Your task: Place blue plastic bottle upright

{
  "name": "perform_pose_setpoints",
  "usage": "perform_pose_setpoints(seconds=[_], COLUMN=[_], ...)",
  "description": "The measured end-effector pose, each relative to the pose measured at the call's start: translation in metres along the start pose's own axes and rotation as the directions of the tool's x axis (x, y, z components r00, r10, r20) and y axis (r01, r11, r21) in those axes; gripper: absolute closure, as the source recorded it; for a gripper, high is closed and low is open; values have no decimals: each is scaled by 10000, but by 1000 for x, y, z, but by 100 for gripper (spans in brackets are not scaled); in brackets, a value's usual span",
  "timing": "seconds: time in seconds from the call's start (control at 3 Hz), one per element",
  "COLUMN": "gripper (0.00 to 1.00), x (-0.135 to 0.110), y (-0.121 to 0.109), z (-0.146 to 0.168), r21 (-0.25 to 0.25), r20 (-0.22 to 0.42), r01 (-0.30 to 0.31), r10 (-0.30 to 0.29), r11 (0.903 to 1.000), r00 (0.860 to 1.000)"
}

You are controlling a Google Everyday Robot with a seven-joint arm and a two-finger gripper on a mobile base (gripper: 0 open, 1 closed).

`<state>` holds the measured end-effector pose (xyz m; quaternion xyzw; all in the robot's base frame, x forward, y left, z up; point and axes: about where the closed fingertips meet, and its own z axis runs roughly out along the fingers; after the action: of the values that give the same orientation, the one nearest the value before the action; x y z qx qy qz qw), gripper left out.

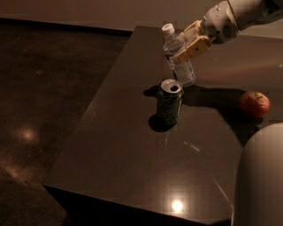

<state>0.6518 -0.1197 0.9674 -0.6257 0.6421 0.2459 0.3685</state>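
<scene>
The pincer (180, 44), near the top, just right of centre, has pale yellow fingers (194, 49) on an off-white arm (239, 13), with a rounded white shell (261, 176) near right.
</scene>
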Motion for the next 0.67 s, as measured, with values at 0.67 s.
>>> perform_pose_setpoints(seconds=[0.67], gripper=[100], x=[4], y=[-4], z=[-6], r21=[185], r20=[2005], r01=[-680], r10=[629], r11=[9975], r00=[9777])
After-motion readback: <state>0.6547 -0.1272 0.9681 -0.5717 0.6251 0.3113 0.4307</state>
